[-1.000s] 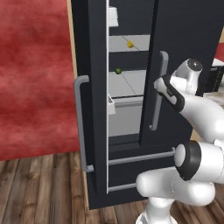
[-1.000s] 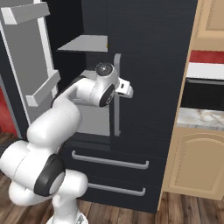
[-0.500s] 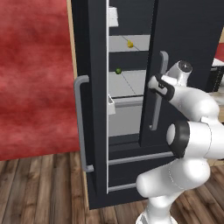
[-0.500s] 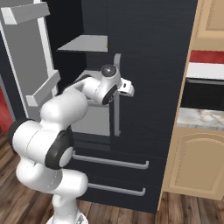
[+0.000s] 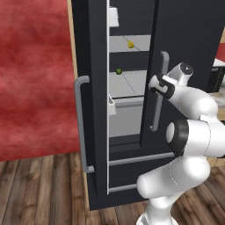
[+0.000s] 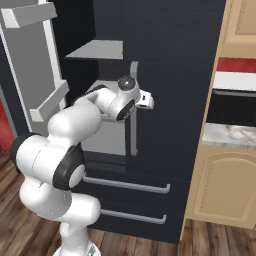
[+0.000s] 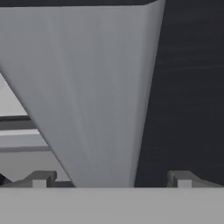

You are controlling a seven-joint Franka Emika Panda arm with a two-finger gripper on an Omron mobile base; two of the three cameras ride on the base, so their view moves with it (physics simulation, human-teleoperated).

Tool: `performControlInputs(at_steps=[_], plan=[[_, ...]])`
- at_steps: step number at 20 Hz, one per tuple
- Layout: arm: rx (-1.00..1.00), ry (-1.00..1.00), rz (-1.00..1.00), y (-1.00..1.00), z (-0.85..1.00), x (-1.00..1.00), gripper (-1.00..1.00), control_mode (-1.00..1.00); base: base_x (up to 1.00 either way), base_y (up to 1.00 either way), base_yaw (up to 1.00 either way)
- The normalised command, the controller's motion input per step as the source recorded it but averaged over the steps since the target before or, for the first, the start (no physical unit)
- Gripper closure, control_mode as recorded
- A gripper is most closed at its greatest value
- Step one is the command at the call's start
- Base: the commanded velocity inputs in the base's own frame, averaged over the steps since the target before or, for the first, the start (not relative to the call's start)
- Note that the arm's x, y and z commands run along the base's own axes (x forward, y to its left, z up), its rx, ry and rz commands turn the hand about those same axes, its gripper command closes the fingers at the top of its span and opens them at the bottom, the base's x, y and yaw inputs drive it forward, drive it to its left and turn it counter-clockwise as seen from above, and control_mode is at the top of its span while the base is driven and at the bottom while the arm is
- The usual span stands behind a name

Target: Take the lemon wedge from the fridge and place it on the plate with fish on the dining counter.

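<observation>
The fridge stands with its left door swung partly open, and pale shelves show in the gap. The lemon wedge, a tiny yellow piece, lies on an upper shelf. A small green ball sits one shelf lower. My gripper is at the closed right door's grey bar handle, well below and right of the wedge. In the hand view the gripper is open, and the handle runs between its fingertips. The plate with fish and the dining counter are out of view.
A red wall stands left of the fridge. The open left door juts out with door bins. Two lower drawers with bar handles sit under the doors. Beige cabinets and a marble-topped ledge lie to the right. The floor is wood.
The hand has edged slightly closer to the right door's handle and the arm's elbow has folded up nearer the fridge. The jaws stayed open.
</observation>
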Motion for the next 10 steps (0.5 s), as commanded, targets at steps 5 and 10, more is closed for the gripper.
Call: performControlInputs(at_steps=[5, 10], plan=[[0.0, 0.0, 0.04, 0.0, -0.21, 0.3, -1.0, -1.0, 0.0, 0.0, 0.0], [0.0, 0.0, 0.02, 0.0, -0.15, 0.26, 1.0, -1.0, 0.0, 0.0, 0.0]])
